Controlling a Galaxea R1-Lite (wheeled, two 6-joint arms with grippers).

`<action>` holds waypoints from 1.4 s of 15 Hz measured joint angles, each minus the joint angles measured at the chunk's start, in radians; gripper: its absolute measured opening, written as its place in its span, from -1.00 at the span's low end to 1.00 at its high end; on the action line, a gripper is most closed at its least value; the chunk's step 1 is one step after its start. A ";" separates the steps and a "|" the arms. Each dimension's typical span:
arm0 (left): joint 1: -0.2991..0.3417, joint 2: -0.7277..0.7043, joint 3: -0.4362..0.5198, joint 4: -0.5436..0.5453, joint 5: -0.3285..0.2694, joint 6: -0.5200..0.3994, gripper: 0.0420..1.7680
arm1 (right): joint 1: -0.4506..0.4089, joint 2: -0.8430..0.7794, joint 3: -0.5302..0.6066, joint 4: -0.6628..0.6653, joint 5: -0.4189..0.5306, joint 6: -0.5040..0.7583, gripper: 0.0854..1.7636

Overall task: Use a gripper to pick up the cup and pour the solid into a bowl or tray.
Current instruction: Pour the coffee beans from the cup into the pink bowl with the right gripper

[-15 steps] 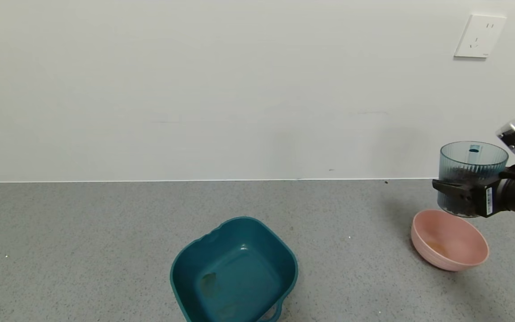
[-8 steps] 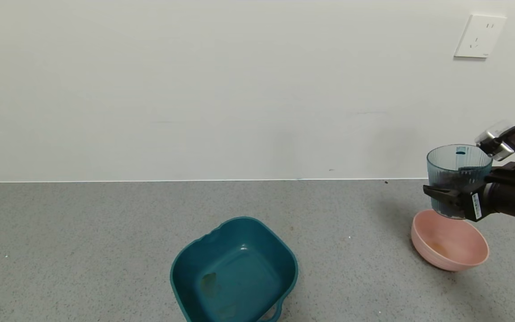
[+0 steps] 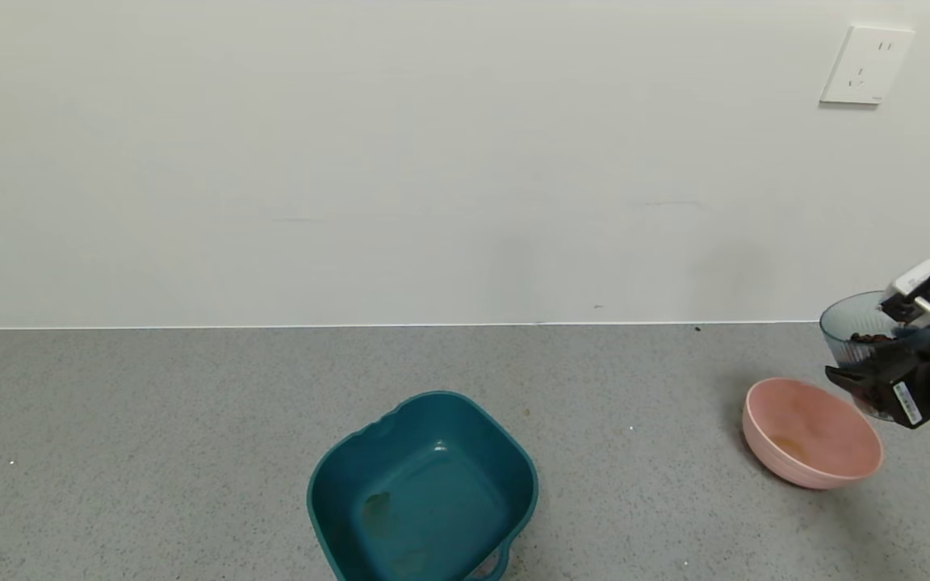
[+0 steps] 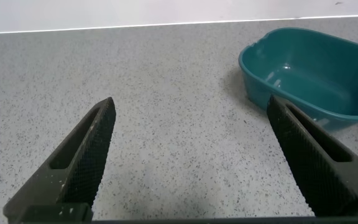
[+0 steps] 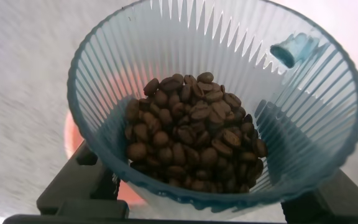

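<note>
My right gripper (image 3: 859,369) is shut on the ribbed blue-grey cup (image 3: 846,332) at the far right, just beyond the right rim of the pale pink bowl (image 3: 810,434). The cup is held above the table and tilted, mouth towards me. Dark brown pellets (image 3: 869,337) lie in a heap inside it. In the right wrist view the pellets (image 5: 191,137) fill the lower side of the cup (image 5: 319,118), and the gripper (image 5: 204,190) clamps it from both sides. The bowl holds no pellets. My left gripper (image 4: 190,102) is open and empty, well above the table.
A dark teal squarish tub (image 3: 423,488) sits at the front centre of the grey speckled table; it also shows in the left wrist view (image 4: 316,68). A white wall with a socket (image 3: 867,64) stands behind the table.
My right gripper has carried the cup down and to the right, from above the bowl's far rim to beside its right rim. The cup has tilted, so the pellets now show.
</note>
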 joint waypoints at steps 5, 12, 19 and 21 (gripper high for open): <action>0.000 0.000 0.000 0.000 0.000 0.000 0.98 | -0.099 0.000 0.054 0.000 -0.002 -0.104 0.55; 0.000 0.000 0.000 0.001 0.000 0.000 0.98 | -0.141 0.028 0.053 -0.004 -0.011 -0.278 0.55; 0.000 0.000 0.000 0.001 0.000 0.000 0.98 | -0.091 0.092 0.035 -0.013 -0.185 -0.326 0.55; 0.000 0.000 0.000 0.001 0.000 0.000 0.98 | -0.079 0.101 0.035 -0.014 -0.211 -0.349 0.55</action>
